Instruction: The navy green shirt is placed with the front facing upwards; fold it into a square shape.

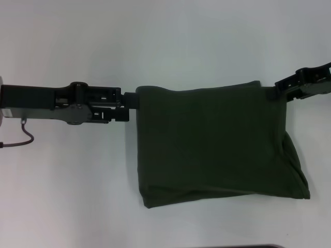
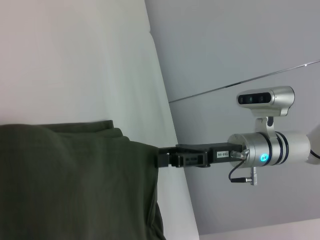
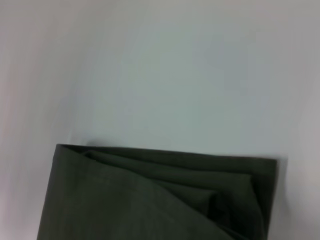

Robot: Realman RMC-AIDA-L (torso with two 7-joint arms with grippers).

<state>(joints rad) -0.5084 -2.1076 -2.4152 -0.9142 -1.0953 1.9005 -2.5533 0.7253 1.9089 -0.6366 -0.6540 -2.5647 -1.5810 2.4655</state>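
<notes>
The navy green shirt [image 2: 75, 182] filled the lower left of the frame as a broad fold of plain dark cloth, its upper edge running across the middle and a layered corner showing near the centre, all lying on a white table [image 2: 75, 60] that took up the upper left. At the cloth's centre edge the right gripper [image 2: 162, 157] met the fabric, its black fingers touching the fold, though whether they clamped it could not be told. Behind it the silver wrist with a glowing blue ring and a camera stretched toward the right edge against a grey wall.
</notes>
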